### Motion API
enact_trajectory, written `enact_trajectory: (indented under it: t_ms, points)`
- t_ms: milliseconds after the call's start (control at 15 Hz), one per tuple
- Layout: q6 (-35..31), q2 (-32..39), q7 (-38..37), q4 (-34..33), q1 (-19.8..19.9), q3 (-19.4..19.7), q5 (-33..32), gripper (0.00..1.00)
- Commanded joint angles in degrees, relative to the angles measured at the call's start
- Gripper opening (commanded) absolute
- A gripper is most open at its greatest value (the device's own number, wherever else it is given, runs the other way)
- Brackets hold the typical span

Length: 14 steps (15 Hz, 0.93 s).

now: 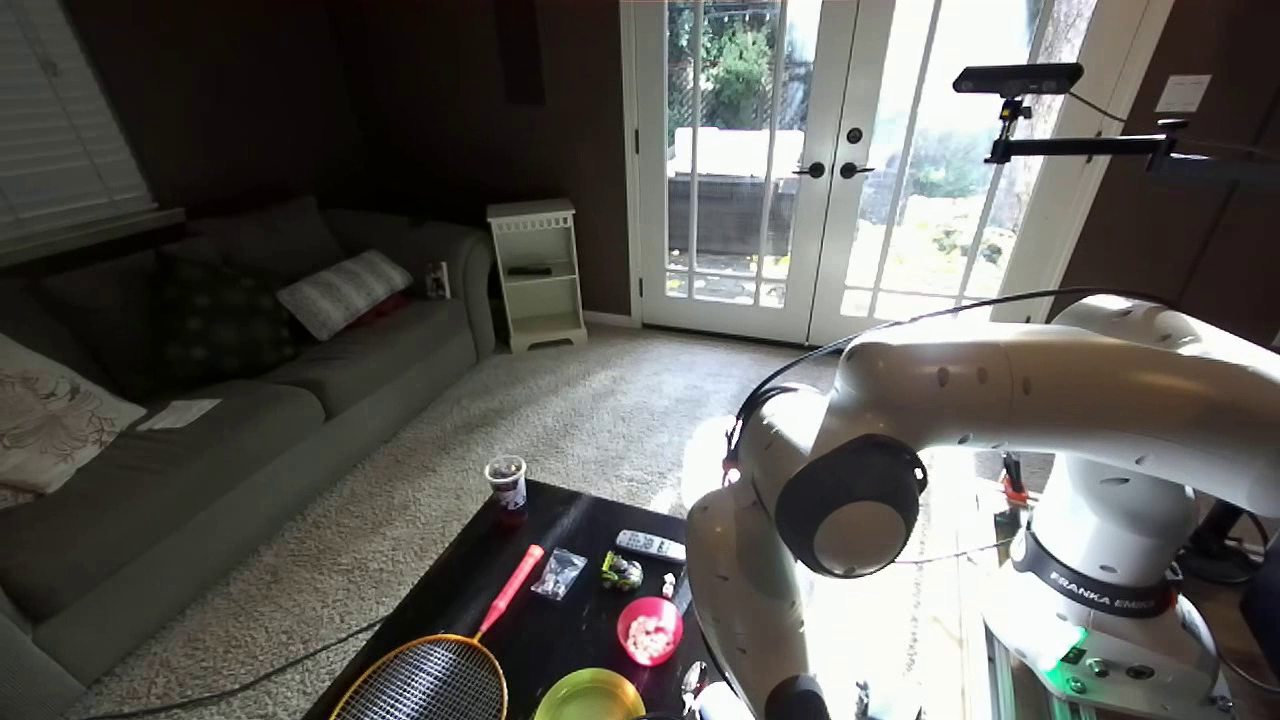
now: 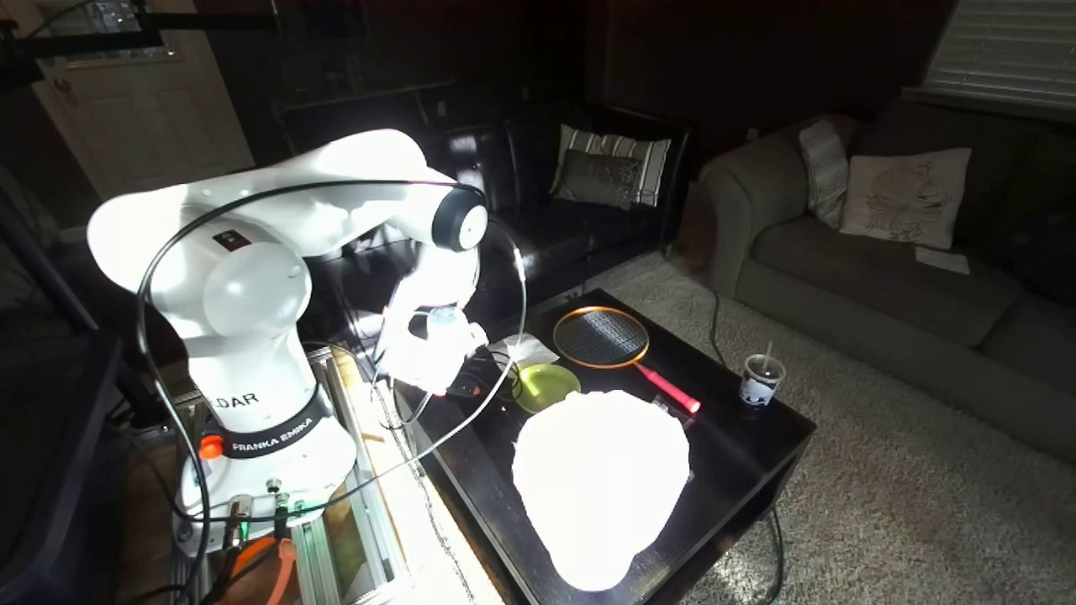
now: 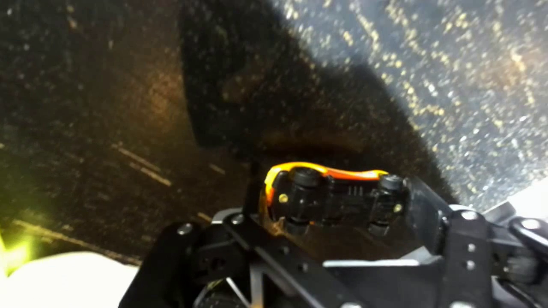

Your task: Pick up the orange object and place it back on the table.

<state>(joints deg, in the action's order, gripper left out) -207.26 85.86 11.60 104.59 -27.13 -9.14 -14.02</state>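
The orange object is a small toy car (image 3: 351,194) with an orange and yellow body edge. Its black underside and wheels face the camera in the wrist view. My gripper (image 3: 333,196) is shut on the car, one finger at each end. The black-topped table (image 2: 731,458) lies below and also shows in an exterior view (image 1: 560,640). In that same exterior view the arm runs down past the bottom edge and the hand is out of view. The hand is over the table's robot side, overexposed, and I cannot tell the car's height above the top.
On the table are a racket (image 2: 601,338), a yellow-green plate (image 2: 546,386), a pink bowl (image 1: 650,630), a remote (image 1: 650,545), a small green toy (image 1: 621,571), a plastic bag (image 1: 559,573) and a cup (image 2: 761,382). A glaring white shape (image 2: 601,487) hides part of the top.
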Motion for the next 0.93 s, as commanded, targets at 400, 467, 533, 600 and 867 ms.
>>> enact_trajectory:
  t_ms: [400, 467, 533, 600, 867]
  points:
    - [41.74, -10.63, 0.25, -1.92, -1.77, -2.8, -0.86, 0.56]
    - [46.49, -10.94, 0.18, -3.19, -2.59, -2.79, -1.04, 0.56]
    - [50.98, -10.91, -0.2, -4.85, -3.73, -2.54, -1.38, 0.56]
    - [55.26, -10.73, -0.68, -6.56, -5.16, -2.03, -1.68, 0.56]
    - [68.44, -9.17, -2.15, -13.66, -11.57, 0.98, -4.37, 0.56]
